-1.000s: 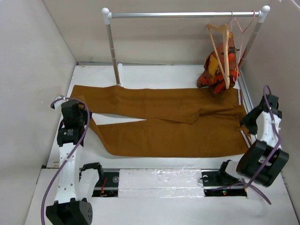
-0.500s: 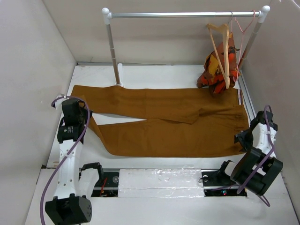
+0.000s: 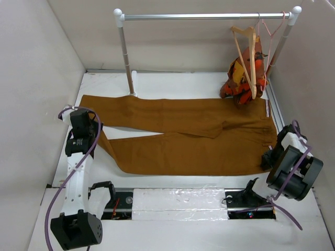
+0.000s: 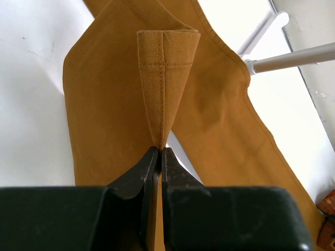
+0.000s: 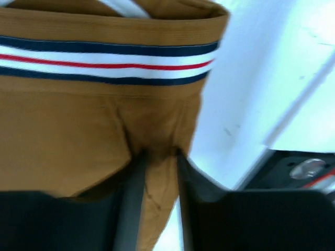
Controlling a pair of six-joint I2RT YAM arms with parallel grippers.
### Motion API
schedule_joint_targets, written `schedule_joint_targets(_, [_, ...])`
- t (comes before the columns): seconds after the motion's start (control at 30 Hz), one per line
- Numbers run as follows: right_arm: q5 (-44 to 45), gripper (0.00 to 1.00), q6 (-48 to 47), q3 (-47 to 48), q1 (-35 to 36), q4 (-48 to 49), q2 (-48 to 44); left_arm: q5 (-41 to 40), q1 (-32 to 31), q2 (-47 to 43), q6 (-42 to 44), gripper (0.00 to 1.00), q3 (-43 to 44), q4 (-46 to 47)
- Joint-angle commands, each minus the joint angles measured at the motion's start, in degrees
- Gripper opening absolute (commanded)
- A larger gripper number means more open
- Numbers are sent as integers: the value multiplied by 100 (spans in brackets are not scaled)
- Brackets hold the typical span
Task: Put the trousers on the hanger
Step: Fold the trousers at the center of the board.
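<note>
The trousers [image 3: 188,136] are lying flat in front of the rail [image 3: 204,16], their legs stretching toward its left post. The left gripper [image 4: 159,152] is pinching a folded leg hem between pressed-together fingers [image 4: 136,175]. The right gripper [image 5: 159,157] is clamping the waist cloth (just below the striped waistband). The hanger [image 3: 250,57] is hanging at the rail's right end.

Across my white counter [image 3: 183,83] stands a metal clothes rail [image 3: 209,16] — at its right end hangs a thin pink wire hanger [image 3: 273,32], with a bunched orange-red-yellow patterned garment [image 3: 239,78] just below it.
</note>
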Motion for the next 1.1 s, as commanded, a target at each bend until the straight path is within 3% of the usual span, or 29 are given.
schedule_joint_targets(0.0, [242, 26, 223, 73, 64, 291, 169, -79, 83, 25, 89, 0, -76, 216])
schedule_joint_targets(0.03, [189, 5, 170, 73, 64, 300, 152, -71, 83, 25, 89, 0, -85, 225])
schedule_joint_targets(0.07, [189, 0, 135, 99, 64, 282, 117, -71, 83, 51, 89, 0, -94, 259])
schedule_joint_targets(0.17, [302, 0, -128, 283, 64, 37, -234, -210, 144, 112, 115, 0, -24, 277])
schedule_joint_targets(0.27, [845, 0, -942, 1097, -67, -646, -689, -438, 144, 218, 142, 0, 230, 312])
schedule_joint_targets(0.53, [707, 0, -2237, 1594, -972, -580, -612, 9, 92, 254, 54, 0, 188, 497])
schedule_joint_targets(0.57, [655, 8, -2465, 1524, -1060, -484, -630, -9, 39, 245, 63, 0, 170, 488])
schedule_joint_targets(0.6, [594, 40, -2537, 1445, -1279, -422, -604, 0, -14, 227, 63, 0, 135, 497])
schedule_joint_targets(0.67, [523, 62, -2659, 1339, -1543, -483, -481, 43, -14, 227, 36, 0, 99, 523])
schedule_joint_targets(0.8, [22, 66, -2608, 1190, -1729, -176, -235, 105, -119, 367, 10, 0, 178, 523])
schedule_joint_targets(1.07, [-216, 63, -2485, 821, -1712, 527, 389, 26, -120, 447, 36, 0, 47, 594])
